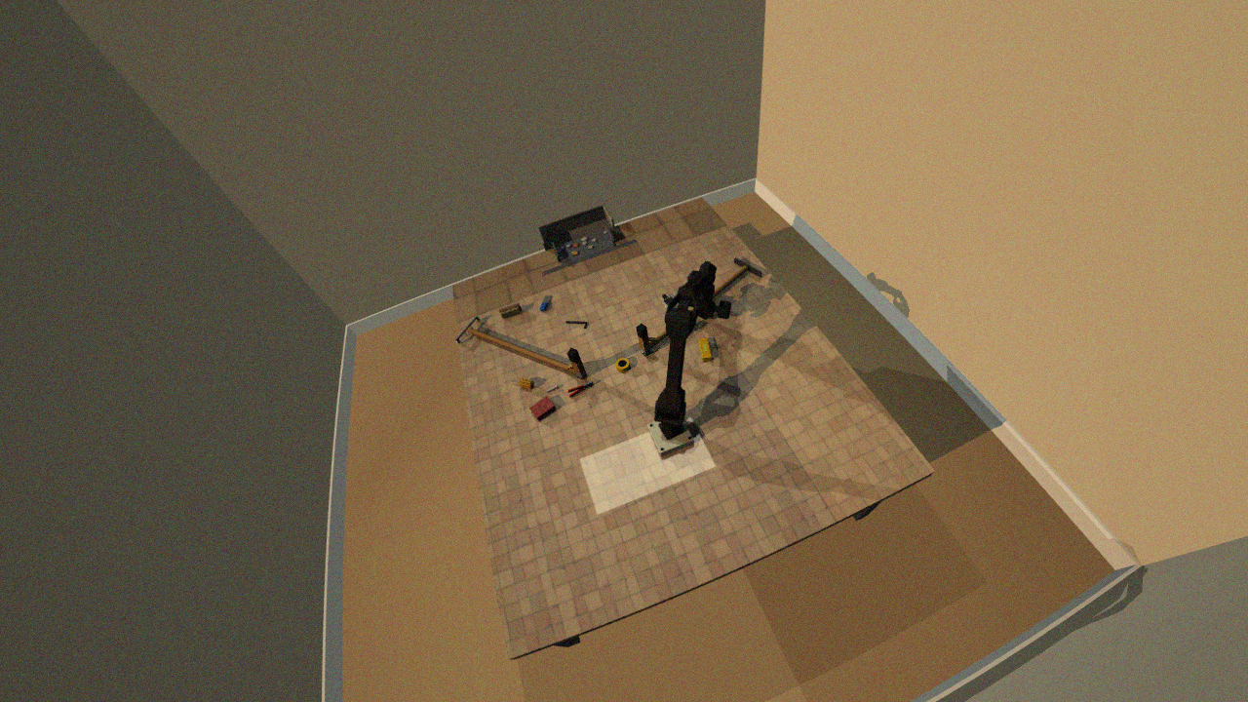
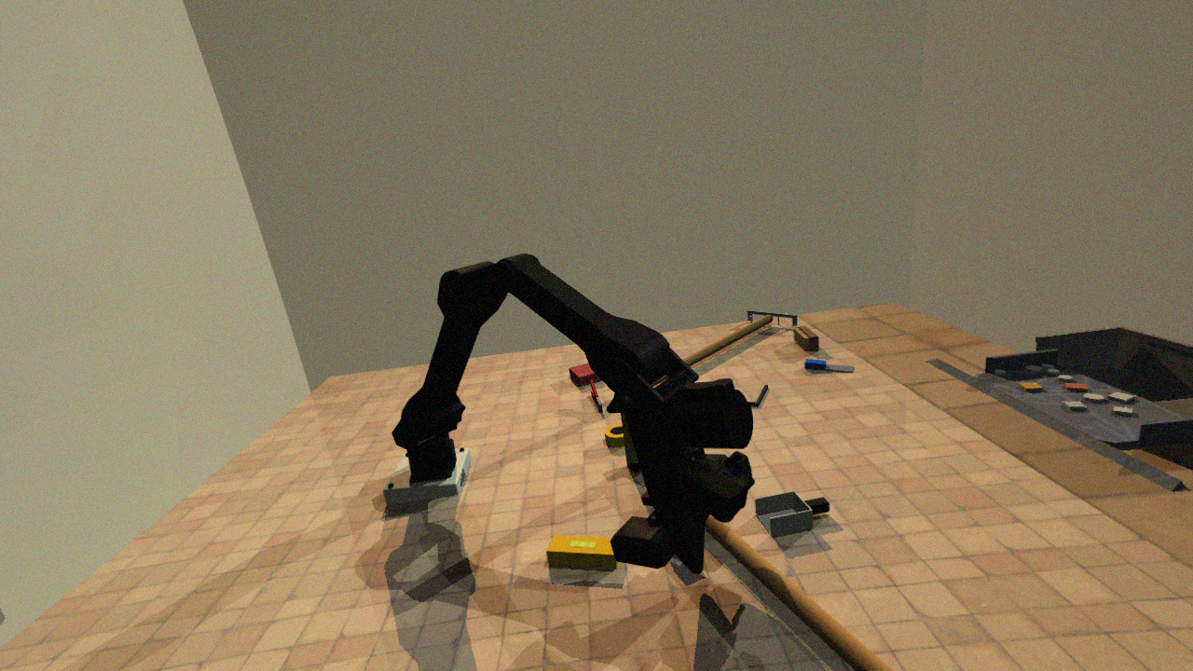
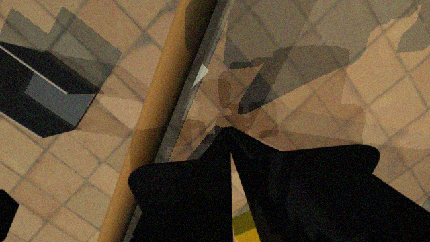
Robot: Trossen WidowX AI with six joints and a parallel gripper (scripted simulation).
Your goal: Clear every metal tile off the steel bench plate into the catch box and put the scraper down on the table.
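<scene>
The long scraper (image 1: 731, 278) (image 2: 801, 602) (image 3: 155, 92) lies on the table at the right in the top view, its wide flat head at the far right end. My gripper (image 2: 694, 566) (image 3: 227, 132) is shut and empty. Its fingertips are low, just beside the wooden handle, on the yellow block's side; whether they touch the handle cannot be told. The steel plate (image 2: 1101, 427) lies at the table's far edge. Several tiles (image 2: 1121, 397), pale and orange, lie spread on it. The dark catch box (image 1: 571, 220) (image 2: 1084, 343) is at the plate's far end.
A yellow block (image 1: 705, 350) (image 2: 582, 554) and an open grey scoop (image 2: 784, 514) (image 3: 60, 88) flank the handle. A rake (image 1: 524, 347), tape roll (image 1: 622, 365), pliers (image 1: 579, 389), red block (image 1: 541, 408) and two black uprights (image 1: 575, 362) (image 1: 643, 336) are farther left.
</scene>
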